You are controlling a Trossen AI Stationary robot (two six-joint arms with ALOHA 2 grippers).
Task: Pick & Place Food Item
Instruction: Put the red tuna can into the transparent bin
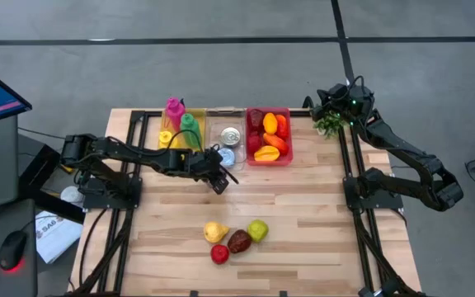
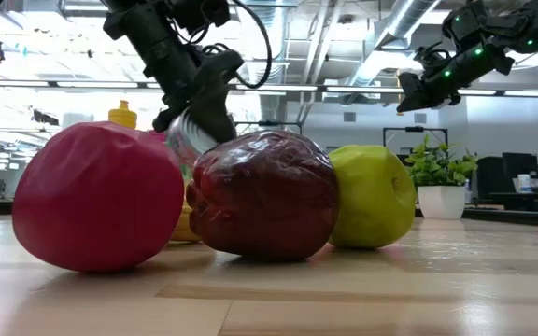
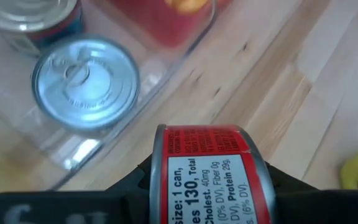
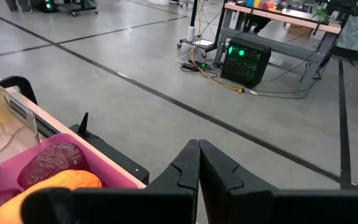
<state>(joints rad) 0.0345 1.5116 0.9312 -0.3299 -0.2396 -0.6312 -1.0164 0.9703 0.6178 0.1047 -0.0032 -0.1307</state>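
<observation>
My left gripper [image 1: 219,179] is shut on a can with a red label [image 3: 207,180], just in front of the clear bin's [image 1: 225,136] near edge. The clear bin holds two more cans [image 3: 86,81]. My right gripper [image 4: 199,163] is shut and empty, above the table's far right corner beside a small plant [image 1: 330,124]. Several toy fruits lie on the table near its front: a yellow one [image 1: 214,232], a dark red one [image 1: 238,241], a green apple [image 1: 257,230] and a red one [image 1: 219,254]. My left gripper pinches the can between its two fingers [image 3: 129,190], one on each of the can's flat ends. The fingers slant down from the table's left side. In the low view the can [image 2: 181,135] looks lifted above the table.
A red bin [image 1: 269,158] with orange, yellow and red fruits stands right of the clear bin. A bin with pink, green and yellow bottles [image 1: 180,124] stands left of it. Bare wood lies between the bins and the fruits. A monitor and a mouse sit off the table's left.
</observation>
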